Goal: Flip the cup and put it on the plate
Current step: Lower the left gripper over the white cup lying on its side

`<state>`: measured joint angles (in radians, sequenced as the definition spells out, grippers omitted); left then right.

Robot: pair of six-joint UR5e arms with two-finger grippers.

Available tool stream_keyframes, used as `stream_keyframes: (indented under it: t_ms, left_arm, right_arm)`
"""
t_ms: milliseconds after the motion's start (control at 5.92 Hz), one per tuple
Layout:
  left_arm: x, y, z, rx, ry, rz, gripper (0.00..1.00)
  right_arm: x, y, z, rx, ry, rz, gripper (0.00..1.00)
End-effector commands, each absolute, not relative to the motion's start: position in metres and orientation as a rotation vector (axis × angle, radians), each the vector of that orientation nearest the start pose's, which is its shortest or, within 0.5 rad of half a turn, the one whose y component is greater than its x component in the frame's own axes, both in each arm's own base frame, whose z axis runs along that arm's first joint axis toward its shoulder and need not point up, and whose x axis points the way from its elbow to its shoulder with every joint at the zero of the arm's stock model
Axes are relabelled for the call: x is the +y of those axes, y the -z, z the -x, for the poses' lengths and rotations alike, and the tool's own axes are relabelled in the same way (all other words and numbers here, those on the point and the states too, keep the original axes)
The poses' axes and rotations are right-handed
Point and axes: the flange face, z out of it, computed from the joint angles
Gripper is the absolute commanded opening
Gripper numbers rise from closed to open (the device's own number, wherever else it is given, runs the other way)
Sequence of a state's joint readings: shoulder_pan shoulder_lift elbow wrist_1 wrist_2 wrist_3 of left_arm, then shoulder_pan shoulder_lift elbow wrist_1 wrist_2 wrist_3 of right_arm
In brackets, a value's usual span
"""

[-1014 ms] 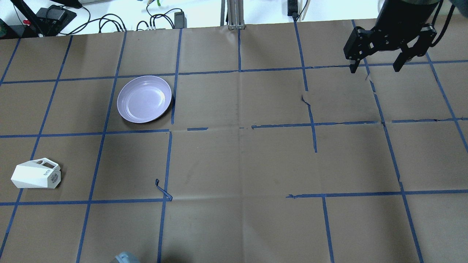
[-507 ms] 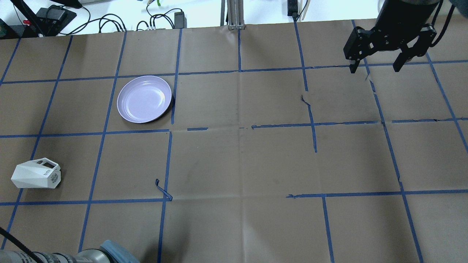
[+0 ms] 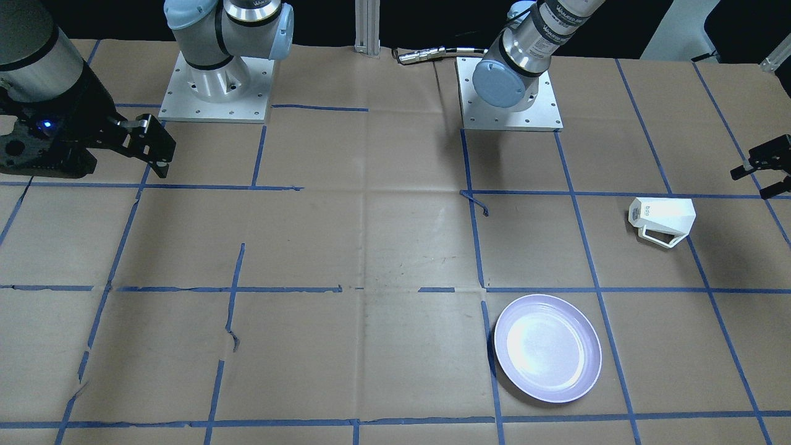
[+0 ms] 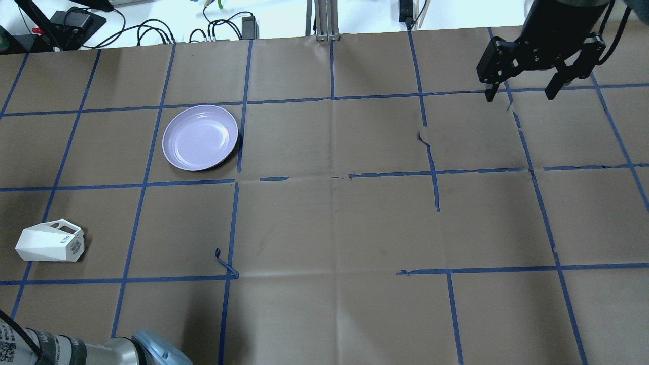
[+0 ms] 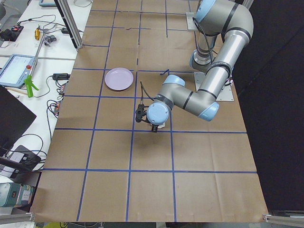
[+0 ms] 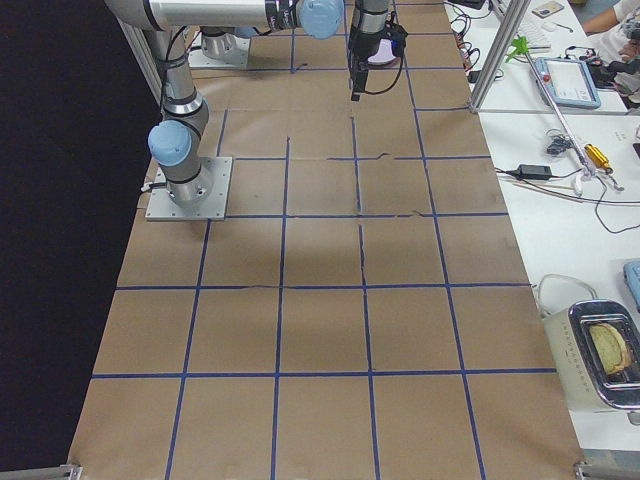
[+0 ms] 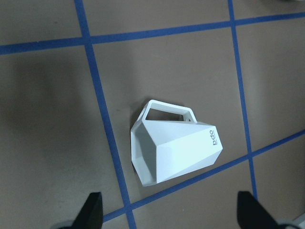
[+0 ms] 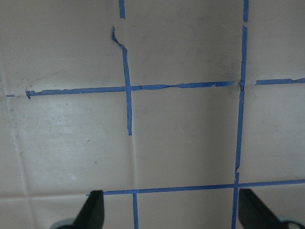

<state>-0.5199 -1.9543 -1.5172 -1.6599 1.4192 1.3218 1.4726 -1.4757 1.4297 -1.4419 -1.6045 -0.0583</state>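
Observation:
The white faceted cup lies on its side near the table's left edge, base with print to the right and handle away from the robot. It also shows in the front view and in the left wrist view. The lavender plate sits upright and empty, further out from the cup and toward the middle, and shows in the front view. My left gripper is open and empty, above the cup and apart from it; its fingers show at the front view's right edge. My right gripper is open and empty, far right.
Brown paper with a blue tape grid covers the table. Cables and power supplies lie beyond the far edge. My left arm's elbow is at the near left corner. Both arm bases stand at the robot's side.
My left arm has come further into the overhead view at the bottom left. The cup, the plate and the right arm have not moved.

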Motion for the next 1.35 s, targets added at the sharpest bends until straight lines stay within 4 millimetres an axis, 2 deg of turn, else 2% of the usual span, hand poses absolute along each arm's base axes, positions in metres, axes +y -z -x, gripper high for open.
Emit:
stream_keyframes:
  t_ms: [0, 169, 338, 676, 845, 1014, 1183]
  left_arm:
    - [-0.411, -0.256, -0.439, 3.633, -0.104, -0.693, 0.98]
    - [-0.409, -0.233, -0.442, 3.679, -0.109, -0.785, 0.98]
    - [-0.402, -0.210, -0.447, 3.746, -0.113, -0.765, 0.97]
    - [-0.400, -0.176, -0.441, 3.848, -0.159, -0.770, 0.94]
    - [-0.405, -0.170, -0.436, 3.911, -0.070, -0.722, 0.94]
    - [-0.411, -0.175, -0.433, 3.925, 0.005, -0.691, 0.94]
    - [-0.415, -0.175, -0.431, 3.925, 0.007, -0.696, 0.94]
  right_arm:
    - [-0.533, -0.496, -0.078, 3.165, -0.135, -0.061, 1.00]
    - [-0.533, -0.496, -0.078, 3.165, -0.135, -0.061, 1.00]
    - [-0.533, -0.496, -0.078, 3.165, -0.135, -0.061, 1.00]
    - [-0.533, -0.496, -0.078, 3.165, -0.135, -0.061, 1.00]
    - [-0.533, -0.496, -0.078, 3.165, -0.135, -0.061, 1.00]
    - [-0.533, -0.496, -0.078, 3.165, -0.135, -0.061, 1.00]
    - [-0.533, -0.496, -0.078, 3.165, -0.135, -0.061, 1.00]
